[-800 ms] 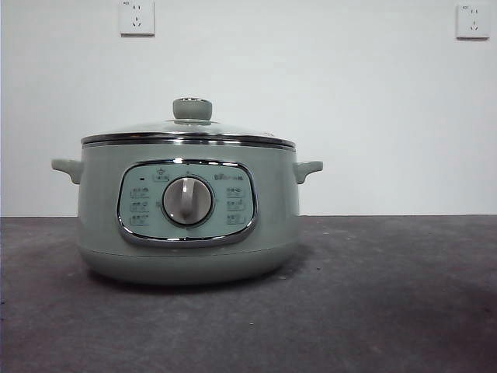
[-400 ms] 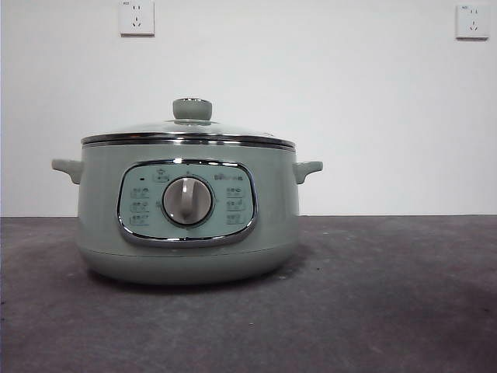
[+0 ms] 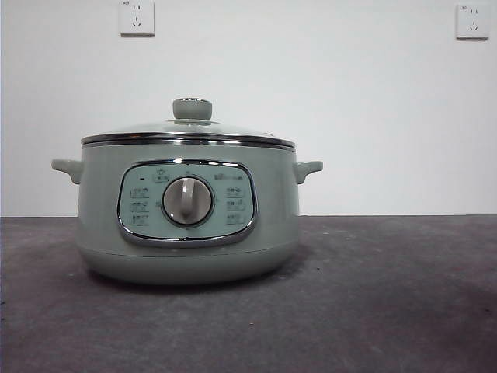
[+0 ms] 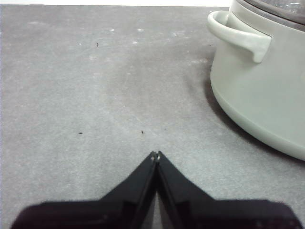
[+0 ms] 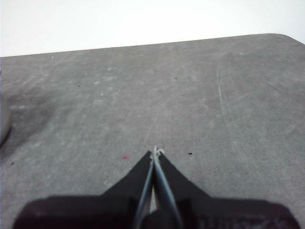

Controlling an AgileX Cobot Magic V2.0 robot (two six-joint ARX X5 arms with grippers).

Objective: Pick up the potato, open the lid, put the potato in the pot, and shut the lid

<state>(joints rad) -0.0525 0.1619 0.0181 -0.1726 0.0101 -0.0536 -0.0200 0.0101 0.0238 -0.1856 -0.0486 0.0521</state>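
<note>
Pot (image 3: 188,225): one stood on the grey table (image 3: 388,311), its one lid (image 3: 188,130) seated with the knob (image 3: 192,109) upright, one dial (image 3: 187,201) centred in the panel. Two handles showed at the sides. Left gripper (image 4: 156,154) hung over bare table beside the pot's handle (image 4: 238,36), apart from it, jaws pressed together and empty. Right gripper (image 5: 155,151) was likewise closed on nothing. Two wall sockets (image 3: 137,17) sat behind. Potato was not visible; the pot's interior could not be made out.

One pot (image 3: 188,225); one lid (image 3: 189,132) — two wall sockets (image 3: 137,17).
</note>
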